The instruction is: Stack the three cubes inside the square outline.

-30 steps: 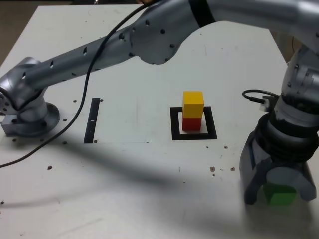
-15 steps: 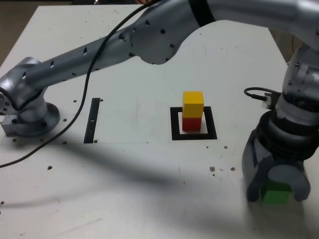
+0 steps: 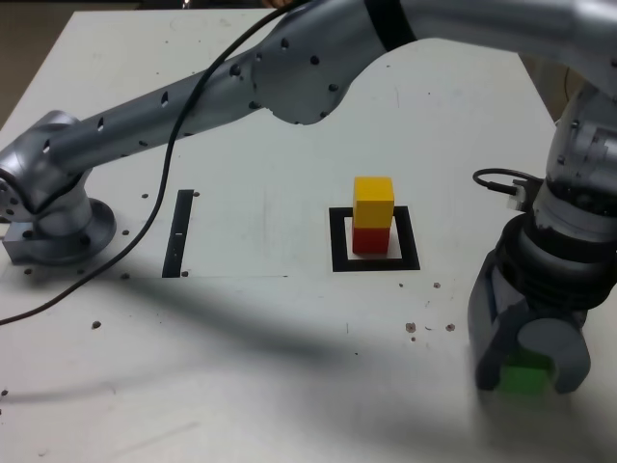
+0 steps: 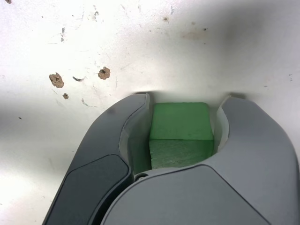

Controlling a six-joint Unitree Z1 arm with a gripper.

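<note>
The pincer (image 3: 525,371) stands low at the exterior view's right, its jaws around the green cube (image 4: 180,133) on the surface (image 3: 270,367); whether they clamp it I cannot tell. The yellow cube (image 3: 373,202) sits on the red cube (image 3: 370,240) inside the outline (image 3: 338,241).

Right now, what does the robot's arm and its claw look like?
The arm is shiny silver-grey metal, built from thick round tubes dotted with small dark holes, on a round base. A black cable hangs along it. The gripper is darker grey, with two chunky curved fingers lined with pale padding.
</note>
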